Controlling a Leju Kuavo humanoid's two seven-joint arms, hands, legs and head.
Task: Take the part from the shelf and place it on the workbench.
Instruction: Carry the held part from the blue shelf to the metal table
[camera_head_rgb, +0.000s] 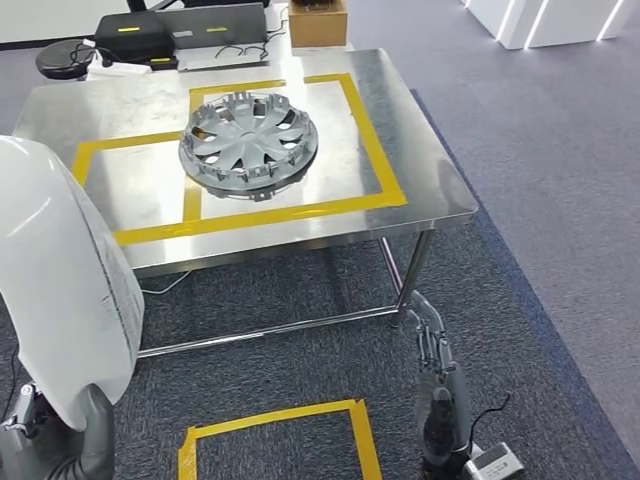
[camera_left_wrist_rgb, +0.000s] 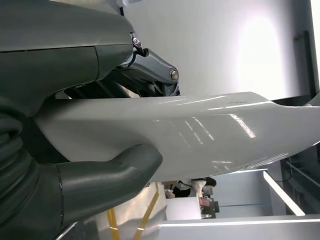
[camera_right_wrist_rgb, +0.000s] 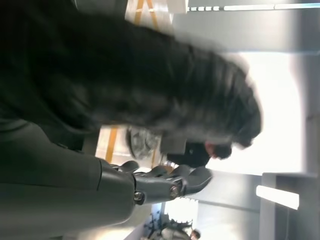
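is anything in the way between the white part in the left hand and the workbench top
No. The left hand holds the white part off the workbench's near left corner. A grey wheel cover already lies in the middle taped area; the bare steel left of it looks free.

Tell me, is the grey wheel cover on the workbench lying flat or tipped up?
Flat. In the head view the wheel cover lies on the steel workbench, its whole spoked face upward, inside the yellow tape outline.

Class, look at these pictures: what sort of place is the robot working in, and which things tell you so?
Probably a robotics test lab or workshop: a steel workbench marked with yellow tape, a grey wheel cover on it, and grey carpet.
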